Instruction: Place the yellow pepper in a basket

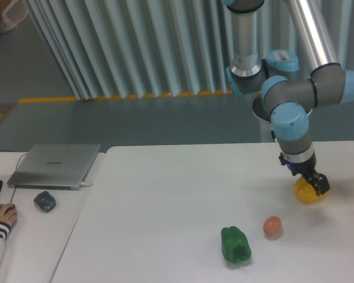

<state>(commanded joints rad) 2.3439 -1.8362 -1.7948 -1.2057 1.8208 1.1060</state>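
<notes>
We find the gripper [314, 184] low at the table's [165, 194] right side, its fingers down against the top of the yellow pepper [310, 194]; whether they pinch it or stand spread we cannot tell. The pepper rests on the table near the right edge. Left of it lie a small orange fruit [272, 226] and a green pepper [235, 245], apart from each other.

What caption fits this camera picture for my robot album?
Robot gripper reaching down onto a yellow pepper, with a green pepper and small fruit nearby.
</notes>
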